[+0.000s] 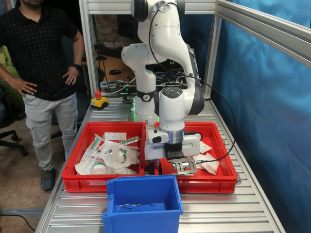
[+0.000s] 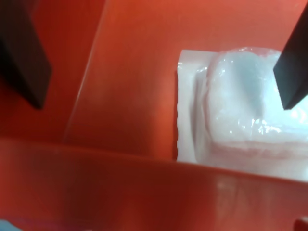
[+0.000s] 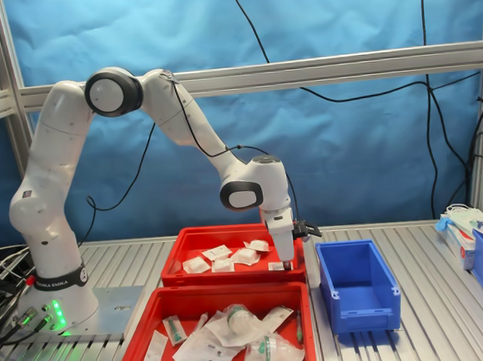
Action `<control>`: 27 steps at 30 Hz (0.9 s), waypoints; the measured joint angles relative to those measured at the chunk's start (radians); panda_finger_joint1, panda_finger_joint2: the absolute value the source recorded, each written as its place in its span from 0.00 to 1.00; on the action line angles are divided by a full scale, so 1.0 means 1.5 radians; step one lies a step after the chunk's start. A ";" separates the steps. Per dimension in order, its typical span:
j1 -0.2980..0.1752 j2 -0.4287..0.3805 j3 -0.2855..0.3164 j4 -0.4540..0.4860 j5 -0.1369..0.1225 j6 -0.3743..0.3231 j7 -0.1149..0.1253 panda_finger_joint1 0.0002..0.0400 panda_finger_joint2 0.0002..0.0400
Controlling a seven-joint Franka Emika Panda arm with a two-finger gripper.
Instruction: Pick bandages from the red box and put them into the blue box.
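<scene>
While a puffy white bandage packet [image 2: 240, 110] is lying flat on the floor of the red box [image 2: 130, 72] close to its wall, the gripper [image 2: 163, 57] is hanging over it with jaws spread and nothing between them; one fingertip [image 2: 293, 67] is overlapping the packet. It probably needs centring before closing, keeping clear of the rim. Other bandages [image 3: 223, 259] are lying further back. The blue box [image 3: 358, 284] is waiting nearby, and the twin crate [image 3: 216, 333] is holding green-marked packs.
</scene>
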State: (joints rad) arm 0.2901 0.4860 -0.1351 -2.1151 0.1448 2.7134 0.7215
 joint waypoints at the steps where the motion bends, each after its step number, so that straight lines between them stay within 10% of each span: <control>1: 0.000 0.000 0.000 0.000 0.000 0.000 0.000 1.00 1.00; 27: 0.000 0.003 -0.003 0.012 0.000 0.000 0.000 1.00 1.00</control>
State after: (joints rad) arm 0.2903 0.4910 -0.1395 -2.0968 0.1447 2.7134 0.7215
